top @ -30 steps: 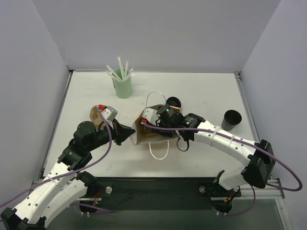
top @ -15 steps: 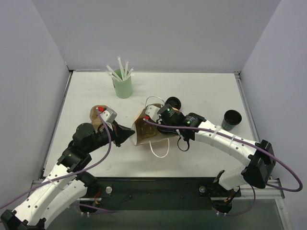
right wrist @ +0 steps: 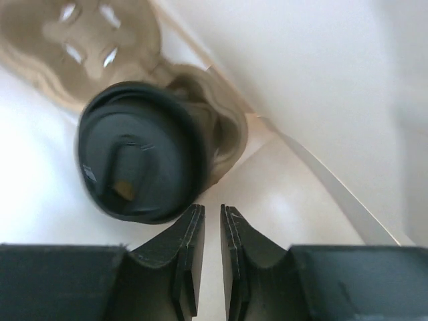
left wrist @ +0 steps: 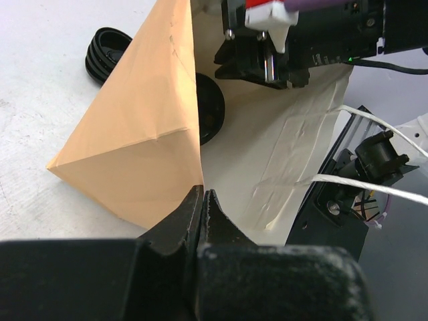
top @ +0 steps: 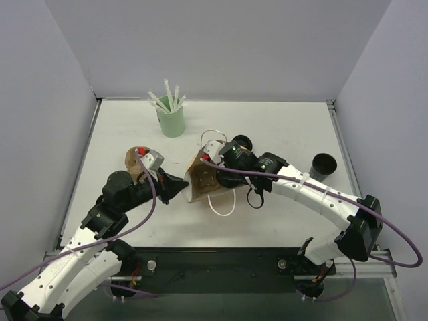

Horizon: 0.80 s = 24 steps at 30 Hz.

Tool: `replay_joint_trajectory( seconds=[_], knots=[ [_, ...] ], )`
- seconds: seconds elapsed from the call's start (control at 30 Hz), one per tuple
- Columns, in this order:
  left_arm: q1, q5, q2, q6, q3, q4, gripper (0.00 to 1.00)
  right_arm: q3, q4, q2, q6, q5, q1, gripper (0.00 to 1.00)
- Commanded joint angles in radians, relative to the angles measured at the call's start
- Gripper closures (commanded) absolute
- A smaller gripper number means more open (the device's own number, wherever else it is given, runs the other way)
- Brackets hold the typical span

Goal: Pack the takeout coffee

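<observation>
Over the last second the right hand (right wrist: pixel 212 221) has gone from half spread to nearly pressed together, with only a thin slit between its black fingers and nothing in it. It has also shifted slightly toward the far side of the brown paper bag (top: pixel 198 184). My reading is that the takeout coffee (right wrist: pixel 137 157) has been let go and the packing is close to done, so what remains is to draw this arm out without dragging the bag along. The cup sits inside the bag with its matte black lid on, wedged in a pocket of a moulded pulp carrier (right wrist: pixel 100 40) that is rough, fibrous and pierced with small holes. The left hand (left wrist: pixel 202 200) is pressed together on the bag's mouth edge, pinching the thin creased paper, which is tan outside and pale within. The bag tents into a sharp fold, and looped white twine handles (top: pixel 221 207) trail from its near side. Another open black cup (top: pixel 323 166) stands well to the right of the bag.
</observation>
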Motion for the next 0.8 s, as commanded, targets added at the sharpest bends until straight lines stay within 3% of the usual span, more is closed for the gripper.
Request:
replay_joint_trajectory(
  seconds=[0.0, 0.27, 0.53, 0.77],
  knots=[
    [-0.003, 0.05, 0.005, 0.017, 0.047, -0.004, 1.0, 0.07, -0.04, 0.034, 0.064, 0.091, -0.01, 0.82],
    [-0.004, 0.048, -0.013, 0.004, 0.042, -0.007, 1.0, 0.076, -0.048, 0.029, 0.107, 0.08, 0.015, 0.8],
    [-0.004, 0.051, -0.061, 0.09, -0.073, 0.076, 1.0, 0.084, -0.024, -0.056, 0.138, -0.142, 0.044, 0.6],
    [-0.004, 0.074, -0.069, 0.147, -0.143, 0.164, 1.0, -0.029, 0.091, -0.106, 0.282, -0.138, 0.084, 0.45]
  ],
)
